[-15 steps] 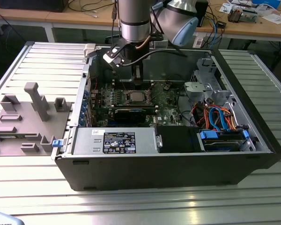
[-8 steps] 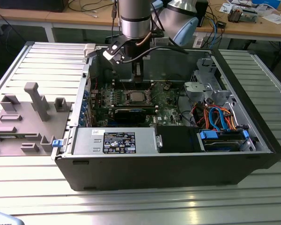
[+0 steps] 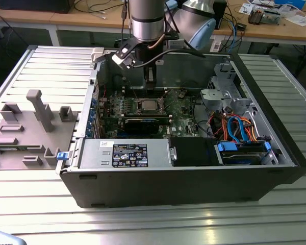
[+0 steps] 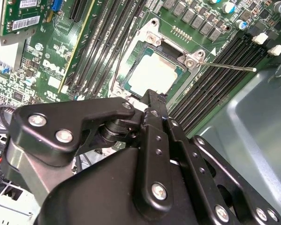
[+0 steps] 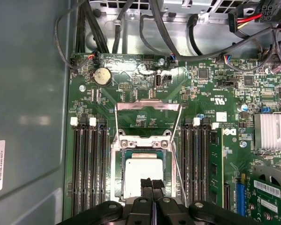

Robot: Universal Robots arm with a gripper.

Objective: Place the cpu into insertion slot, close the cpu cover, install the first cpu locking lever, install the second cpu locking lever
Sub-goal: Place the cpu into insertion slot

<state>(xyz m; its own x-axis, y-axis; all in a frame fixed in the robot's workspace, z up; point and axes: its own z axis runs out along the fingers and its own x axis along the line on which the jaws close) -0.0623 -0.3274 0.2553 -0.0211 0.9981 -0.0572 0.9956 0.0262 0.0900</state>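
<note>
Cpu point(image 5: 141, 171) sits in insertion slot point(image 5: 118, 168) w/ cpu cover point(image 5: 147, 106) flipped back, so chip's exposed. Tool point(image 5: 152, 185) hangs just over cpu, tips together, nothing held.

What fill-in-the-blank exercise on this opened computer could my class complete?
The cpu sits in the insertion slot of the ___ motherboard.
The end effector hangs right over the ___.
The coin battery has a ___ shape.
Missing words: green; cpu; round.
</note>
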